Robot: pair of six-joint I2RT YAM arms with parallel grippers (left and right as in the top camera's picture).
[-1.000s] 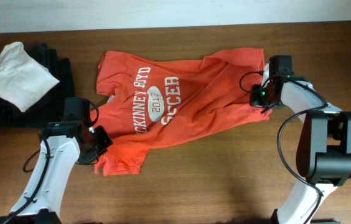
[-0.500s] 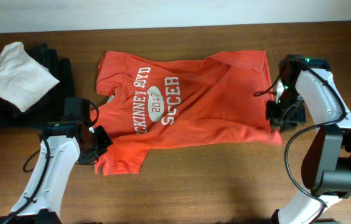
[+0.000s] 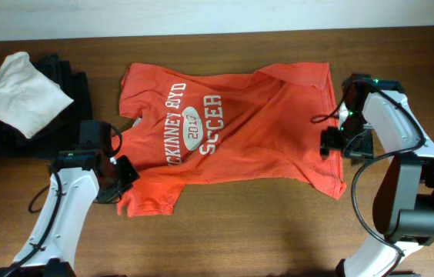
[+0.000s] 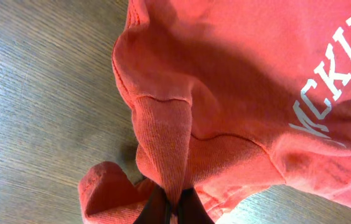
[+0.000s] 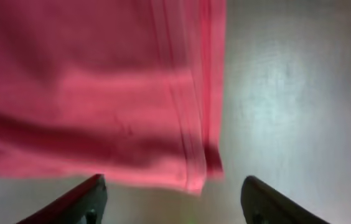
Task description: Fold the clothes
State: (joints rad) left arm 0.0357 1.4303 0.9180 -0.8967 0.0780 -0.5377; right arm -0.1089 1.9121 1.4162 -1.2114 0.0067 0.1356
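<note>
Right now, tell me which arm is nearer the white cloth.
Left. The left arm sits below-right of the white cloth; the right arm is far off, beyond the orange shirt.

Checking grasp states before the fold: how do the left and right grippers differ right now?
Left gripper is shut, pinching a sleeve fold of the orange shirt; right gripper is open, holding nothing. Left sits at the sleeve end, right at the hem side. Both are at the shirt's edge.
</note>
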